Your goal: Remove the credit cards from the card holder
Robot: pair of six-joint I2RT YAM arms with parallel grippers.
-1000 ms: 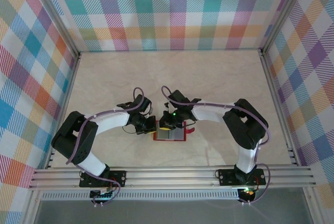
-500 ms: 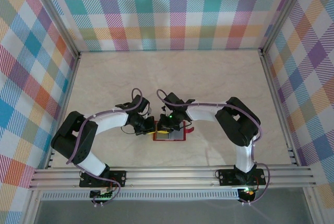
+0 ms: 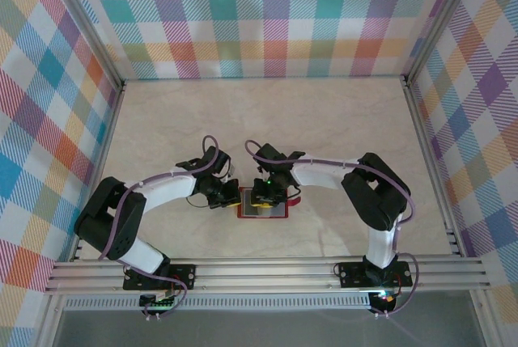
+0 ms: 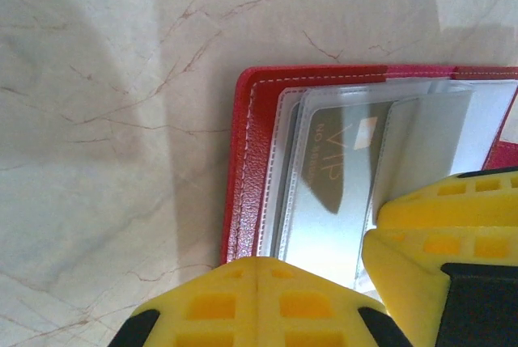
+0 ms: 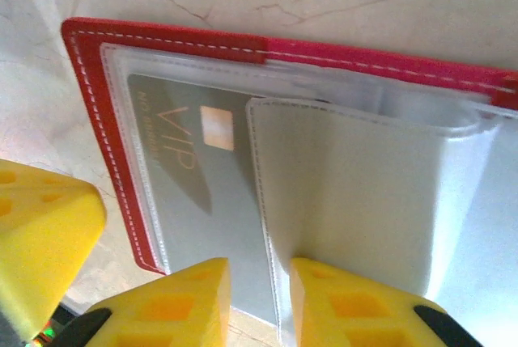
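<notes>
Showing one card [image 5: 186, 169], one card holder [image 5: 97, 104]; left gripper [image 4: 255, 270] closed, right gripper [image 5: 259, 270] parted.

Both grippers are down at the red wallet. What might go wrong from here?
1. The right gripper has its jaws slightly apart across the edge of a clear sleeve flap, beside the card. Closing here may pinch plastic instead of the card.
2. The card sits inside a sleeve, so a pull could drag the whole wallet, which is not pinned by the shut left gripper beside its edge.
</notes>
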